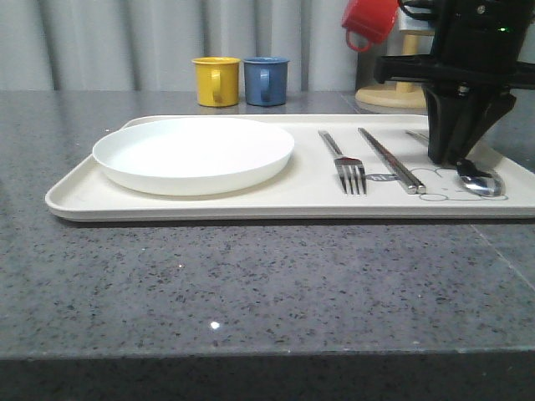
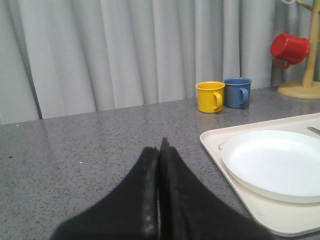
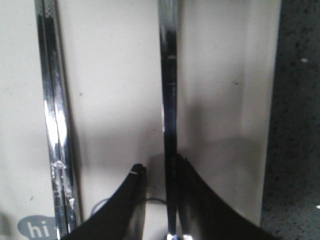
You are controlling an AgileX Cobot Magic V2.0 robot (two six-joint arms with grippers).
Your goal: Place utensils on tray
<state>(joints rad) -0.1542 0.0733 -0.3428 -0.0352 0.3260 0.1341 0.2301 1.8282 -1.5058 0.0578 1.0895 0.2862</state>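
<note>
Mugs, a wooden stand and a curtain behind a grey desk

A yellow mug (image 1: 216, 80) and a blue mug (image 1: 266, 80) stand just beside each other at the back of the speckled grey desk (image 1: 251, 284). A red mug (image 1: 369, 22) hangs on a pale wooden mug stand (image 2: 306, 60) with a round base. A pleated grey curtain (image 2: 125, 50) closes off the background.

We see even, soft light from above in the front view; the plate (image 1: 193, 154) is nearly overexposed and a small white glint sits on the counter (image 1: 216, 325). The tray (image 1: 251, 205) throws a thin dark shadow along its near edge. In the right wrist view the picture is dim and blurred, with bright streaks of glare on the chopsticks (image 3: 55, 120) and the spoon (image 3: 169, 100).
</note>
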